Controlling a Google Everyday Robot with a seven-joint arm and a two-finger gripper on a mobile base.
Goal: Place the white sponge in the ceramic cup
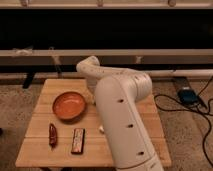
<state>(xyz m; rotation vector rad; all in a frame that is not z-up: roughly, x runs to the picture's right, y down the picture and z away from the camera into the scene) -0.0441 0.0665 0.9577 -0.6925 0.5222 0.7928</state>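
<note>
My white arm fills the middle of the camera view and covers the table's centre and right half. The gripper (93,96) hangs just right of the orange bowl (69,106), low over the wooden table (45,154), and is mostly hidden behind my forearm. The white sponge and the ceramic cup are both hidden or out of view.
A reddish-brown oblong item (52,135) and a dark flat packet (77,140) lie near the table's front left. A tiny whitish cube (101,129) sits at the edge of my arm. A blue device (187,95) and cables lie on the floor at right. A pale rail runs behind.
</note>
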